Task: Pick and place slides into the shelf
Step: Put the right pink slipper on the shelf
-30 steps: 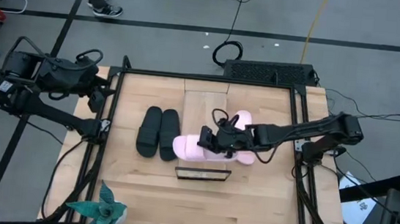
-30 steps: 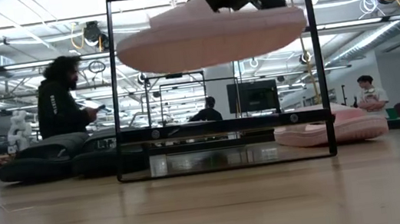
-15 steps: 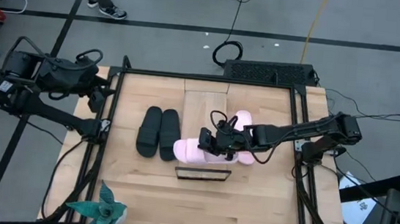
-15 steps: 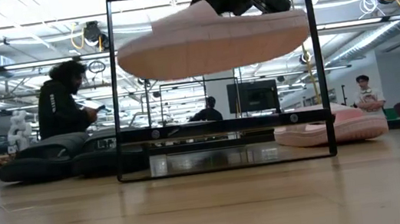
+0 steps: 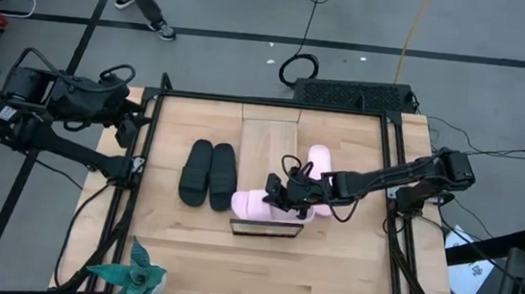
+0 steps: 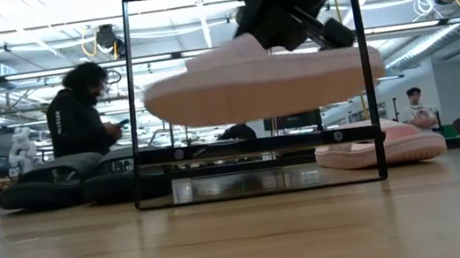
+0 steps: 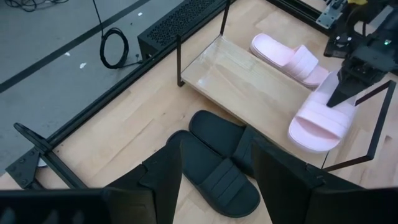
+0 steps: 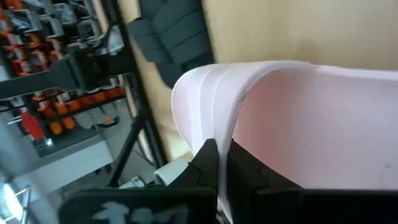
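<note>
— Which step was in hand, starting from what sat nearest the low camera?

— Nearest was the shelf (image 6: 259,167), its dark frame filling the middle of that frame. A pink slide (image 6: 264,80) hung inside the frame, well clear of the board, pinched by its strap in the right gripper (image 6: 279,17), whose fingers were clamped together on it. So the carry was done and the placing was not.

— And from above?

— In the high view that slide (image 5: 255,204) sat at centre, crosswise over the shelf's (image 5: 269,133) lower end, with the right gripper (image 5: 287,194) on it. Its pink partner (image 5: 318,160) lay on the table just right of the shelf, and the black pair (image 5: 209,173) lay left of it, side by side.

— The other arm?

— The left gripper (image 5: 128,115) waited at the upper left of the table edge, fingers apart, holding nothing.

— What did the next move call for?

— Probably lowering the slide flat onto the board, then letting go. The frame posts looked close, so a tilted descent could snag.
</note>
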Controlling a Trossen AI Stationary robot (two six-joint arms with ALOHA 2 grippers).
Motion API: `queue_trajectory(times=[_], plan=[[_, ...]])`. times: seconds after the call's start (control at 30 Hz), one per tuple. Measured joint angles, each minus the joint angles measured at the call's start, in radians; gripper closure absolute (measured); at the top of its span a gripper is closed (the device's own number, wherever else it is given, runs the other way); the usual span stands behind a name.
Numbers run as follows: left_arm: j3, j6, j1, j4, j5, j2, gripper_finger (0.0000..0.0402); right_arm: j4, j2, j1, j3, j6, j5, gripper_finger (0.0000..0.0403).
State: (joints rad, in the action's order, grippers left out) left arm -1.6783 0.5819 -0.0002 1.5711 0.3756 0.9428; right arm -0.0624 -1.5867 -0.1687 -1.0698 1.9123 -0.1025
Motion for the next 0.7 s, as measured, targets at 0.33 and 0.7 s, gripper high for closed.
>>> queue_trajectory(times=[0.33,0.7], plan=[[0.0,-0.001,0.0,0.0,0.0,0.007,0.0208,0.014,0.0,-0.026,0.011,0.04,0.028,0.0403],[0.0,-0.025,0.0,0.0,0.001,0.034,0.0208,0.094,-0.059,-0.03,0.011,0.037,0.023,0.0403]])
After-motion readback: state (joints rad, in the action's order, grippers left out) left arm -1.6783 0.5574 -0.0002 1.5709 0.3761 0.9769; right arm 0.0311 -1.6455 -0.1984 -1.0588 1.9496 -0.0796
